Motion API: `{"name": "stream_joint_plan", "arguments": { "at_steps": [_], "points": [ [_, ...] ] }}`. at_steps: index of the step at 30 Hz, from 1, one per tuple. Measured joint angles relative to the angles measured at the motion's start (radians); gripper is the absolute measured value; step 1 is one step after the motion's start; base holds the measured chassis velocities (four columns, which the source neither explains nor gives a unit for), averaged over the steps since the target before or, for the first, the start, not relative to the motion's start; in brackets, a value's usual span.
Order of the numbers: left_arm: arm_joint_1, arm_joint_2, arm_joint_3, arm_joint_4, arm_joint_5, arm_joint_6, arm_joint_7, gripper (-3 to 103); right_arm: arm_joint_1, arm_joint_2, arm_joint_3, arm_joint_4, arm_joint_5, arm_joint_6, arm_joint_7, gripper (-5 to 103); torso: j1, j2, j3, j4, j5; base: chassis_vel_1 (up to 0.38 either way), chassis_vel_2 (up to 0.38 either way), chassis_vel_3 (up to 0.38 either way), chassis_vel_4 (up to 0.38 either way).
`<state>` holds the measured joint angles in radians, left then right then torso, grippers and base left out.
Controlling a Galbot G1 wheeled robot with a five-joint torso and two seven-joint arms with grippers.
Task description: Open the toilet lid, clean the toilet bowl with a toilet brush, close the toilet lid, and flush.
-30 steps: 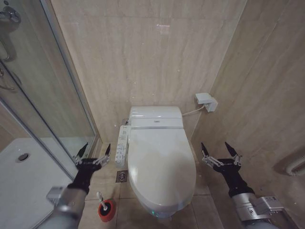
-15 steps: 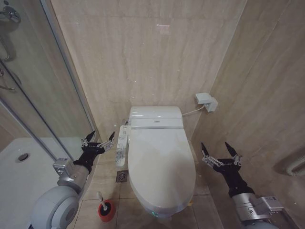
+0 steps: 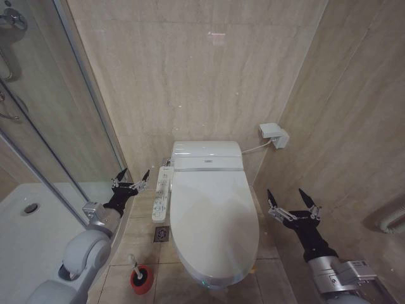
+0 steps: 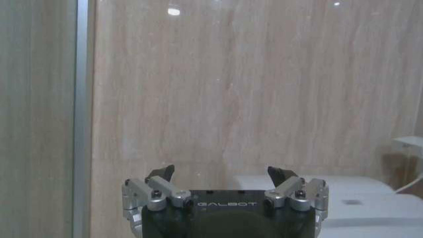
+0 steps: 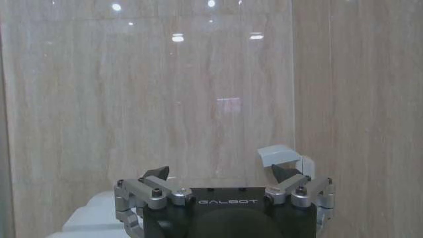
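Observation:
The toilet lid point(image 3: 214, 218) is a glossy white oval lying shut over the toilet bowl, which is hidden under it. My left gripper point(image 3: 131, 177) hangs open to the left of the lid, level with the white control panel point(image 3: 161, 192) on the toilet's side; it holds nothing. My right gripper point(image 3: 291, 197) stays open and empty to the right of the lid, near the side wall. The toilet brush point(image 3: 135, 263) stands with its thin white handle up in a red holder cup point(image 3: 142, 279) on the floor, left of the toilet's front. The wrist views show each open gripper point(image 4: 223, 174) point(image 5: 222, 172) facing the beige wall.
A glass shower door point(image 3: 69, 114) and white shower tray point(image 3: 28, 228) close off the left side. Beige tiled walls stand behind and to the right. A white wall box point(image 3: 273, 134) with a cable sits right of the tank. A floor drain point(image 3: 161, 234) lies beside the toilet.
My left arm has reached forward, carrying its open gripper from above the brush holder to beside the control panel. The right arm has not moved.

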<state>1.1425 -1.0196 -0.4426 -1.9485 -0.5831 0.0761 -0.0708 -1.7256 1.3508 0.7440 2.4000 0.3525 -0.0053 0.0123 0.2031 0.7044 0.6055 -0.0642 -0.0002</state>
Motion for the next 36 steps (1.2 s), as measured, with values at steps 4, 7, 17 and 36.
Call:
{"name": "stream_joint_plan", "arguments": {
  "at_steps": [4,7,17,36],
  "points": [
    [-0.006,0.003,0.004,0.015,0.000,-0.016,0.005,96,0.000,0.000,0.000,0.000,0.000,0.000,0.000,100,0.000,0.000,0.000,0.0002,0.0001,0.000,0.000,0.000,0.000],
    [-0.008,0.004,0.006,0.020,0.000,-0.020,0.007,96,0.000,0.000,0.000,0.000,0.000,0.000,0.000,100,0.000,0.000,0.000,0.0004,0.0003,0.000,0.000,0.000,0.000],
    [-0.093,0.015,0.047,0.150,0.011,-0.095,0.055,96,0.000,0.000,0.000,0.000,0.000,0.000,0.000,100,0.000,0.000,0.000,0.0002,0.0003,0.000,0.000,0.000,0.000],
    [-0.248,0.042,0.135,0.361,-0.003,-0.172,0.099,96,0.000,0.000,0.000,0.000,0.000,0.000,0.000,100,0.000,0.000,0.000,0.0002,0.0003,0.000,0.000,0.000,0.000]
  ]
}}
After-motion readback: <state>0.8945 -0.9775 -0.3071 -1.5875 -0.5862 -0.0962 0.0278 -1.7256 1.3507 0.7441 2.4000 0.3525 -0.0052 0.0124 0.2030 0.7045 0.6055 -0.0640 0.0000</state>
